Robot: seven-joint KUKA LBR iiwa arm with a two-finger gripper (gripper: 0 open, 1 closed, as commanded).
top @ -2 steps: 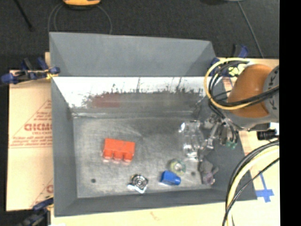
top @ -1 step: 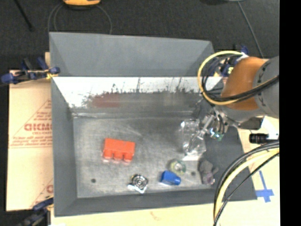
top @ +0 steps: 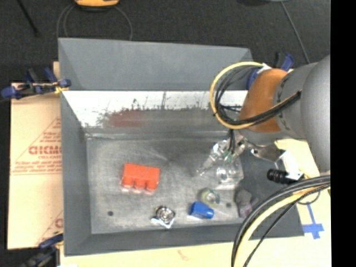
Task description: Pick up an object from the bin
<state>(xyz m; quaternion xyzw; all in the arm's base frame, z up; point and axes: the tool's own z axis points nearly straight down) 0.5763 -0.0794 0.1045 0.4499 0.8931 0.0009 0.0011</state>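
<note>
You have the hand (top: pixel 225 168) low inside the bin (top: pixel 75 166), toward its right side and about midway between the back wall and the front wall. It hangs from the arm (top: pixel 311 102), which comes in over the right rim. The orange cover (top: pixel 266 99) and a loop of cables (top: pixel 222 96) sit just above the hand. You cannot tell from this view whether the hand is spread or pressed together, and nothing can be made out pinched in it.

Under the hand a clear, shiny piece lies on the bin floor. The next nearest thing to the hand is a pale round piece (top: pixel 210 196), which lies just in front of the hand and slightly to its left, close by; whether they touch is unclear. A dark lump (top: pixel 243 202) lies in front of the hand and to its right, near the front right corner, about as close as the round piece.

A blue cap (top: pixel 200 210) rests just in front of the pale round piece, near the front wall. To the left of it, along that same front wall, is a small silver piece (top: pixel 164 217), apart from the cap.

An orange block (top: pixel 140 178), ribbed into three lobes along its front edge, sits by itself on the left half of the floor, well apart from the hand and from the other things. All six things lie singly on the floor, none stacked on another.
</note>
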